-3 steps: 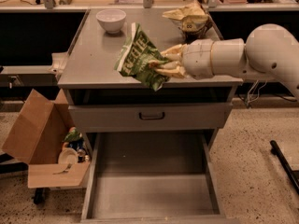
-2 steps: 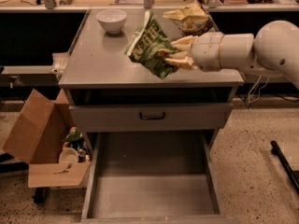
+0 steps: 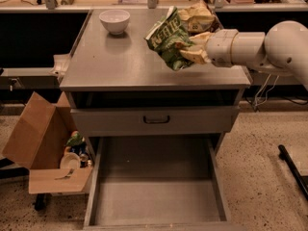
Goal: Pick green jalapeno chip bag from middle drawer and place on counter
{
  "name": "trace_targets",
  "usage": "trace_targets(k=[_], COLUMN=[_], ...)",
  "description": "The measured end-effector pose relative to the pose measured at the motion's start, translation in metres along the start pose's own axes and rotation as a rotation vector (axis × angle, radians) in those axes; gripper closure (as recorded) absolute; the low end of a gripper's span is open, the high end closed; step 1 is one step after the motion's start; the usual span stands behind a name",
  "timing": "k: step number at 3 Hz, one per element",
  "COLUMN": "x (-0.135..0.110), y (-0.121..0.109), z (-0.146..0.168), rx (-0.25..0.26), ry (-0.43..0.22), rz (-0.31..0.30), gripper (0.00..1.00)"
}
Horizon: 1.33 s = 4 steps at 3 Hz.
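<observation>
The pale claw [image 3: 188, 52] reaches in from 3 o'clock, loosening on the shiny green chip bag [image 3: 163, 40], which tilts above the flat grey metal surface [image 3: 120, 66]. A round white bowl [image 3: 114, 20] sits at 11 o'clock. The wide grey metal drawer [image 3: 156, 201] stands open at 6 o'clock. The brown cardboard box [image 3: 33, 138] at 8 o'clock holds small bits.

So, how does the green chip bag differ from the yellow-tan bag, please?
The green jalapeno chip bag is glossy green with white lettering; the yellow-tan bag is pale. The green one is held tilted over the counter in the opening jaws of the gripper at the counter's right; the yellow-tan bag lies at the counter's back. Both are crumpled snack bags.
</observation>
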<state>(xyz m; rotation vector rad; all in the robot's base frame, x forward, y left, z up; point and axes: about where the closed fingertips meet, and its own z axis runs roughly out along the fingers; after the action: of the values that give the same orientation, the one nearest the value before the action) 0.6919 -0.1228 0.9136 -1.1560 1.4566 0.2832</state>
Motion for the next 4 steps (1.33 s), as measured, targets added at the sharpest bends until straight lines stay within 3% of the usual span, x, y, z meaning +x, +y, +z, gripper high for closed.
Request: trace_targets(k=[2,3,4], x=[0.029,0.038,0.039], y=[-0.021,-0.024,-0.024], z=[0.006,0.006,0.006], rx=[0.026,0.029,0.029], ry=[0.045,0.055,0.056], rz=[0.102,0.122,0.125], gripper=[0.36,0.15,0.0])
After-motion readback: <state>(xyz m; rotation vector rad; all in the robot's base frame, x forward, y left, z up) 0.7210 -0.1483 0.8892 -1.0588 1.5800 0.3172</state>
